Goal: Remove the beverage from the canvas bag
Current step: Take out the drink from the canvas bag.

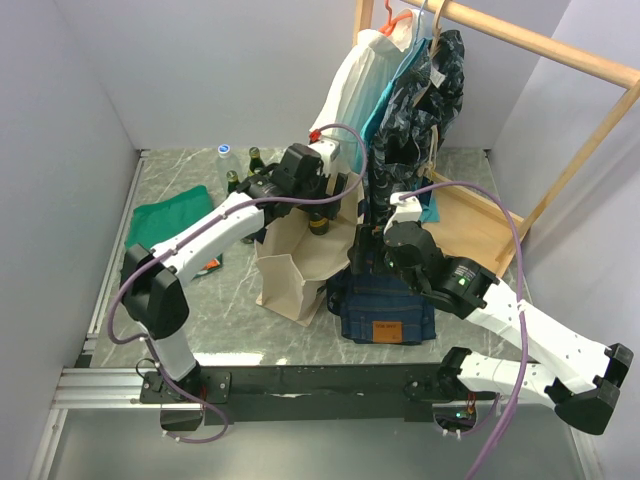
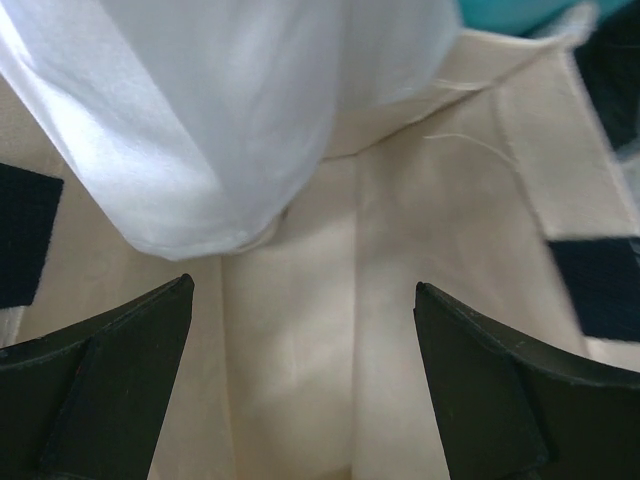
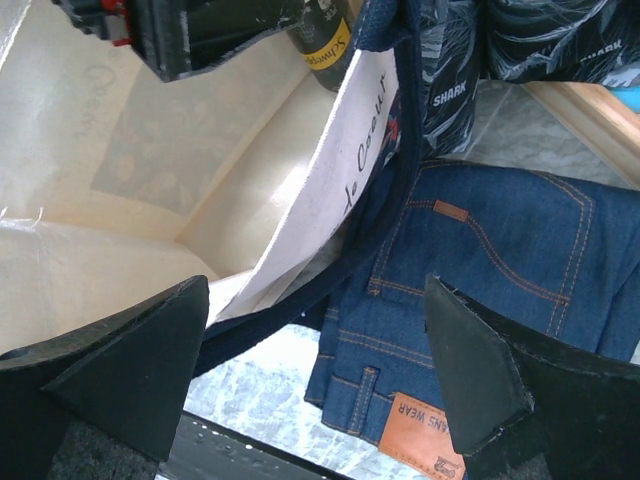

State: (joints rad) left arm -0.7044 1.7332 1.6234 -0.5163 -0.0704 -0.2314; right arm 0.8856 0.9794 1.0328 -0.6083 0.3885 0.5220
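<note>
While both pincers stand wide apart with nothing between their fingers, you are holding neither bag nor drink. Nearest you, the folded jeans [image 1: 385, 300] lie on the table [image 1: 200, 320], touching the right side of the canvas bag [image 1: 285, 270], which stands upright with its mouth open. Your right pincer [image 3: 315, 300] hovers over that right wall, fingers spread either side of the printed canvas and its navy handle [image 3: 365, 215]. Further in, your left pincer [image 2: 302, 288] points down into the bag's mouth, its fingers parted over bare cream lining, with a white garment [image 2: 200, 120] drooping in from above. The beverage [image 3: 325, 42], a dark bottle with a yellowish label, stands at the bag's far edge just beside the left pincer, outside its fingers; whether it sits inside the bag or just behind it you cannot tell. Beyond, more bottles [image 1: 245, 165] stand at the back left near a green cloth [image 1: 165, 220], and clothes hang from a wooden rack [image 1: 560, 50].
</note>
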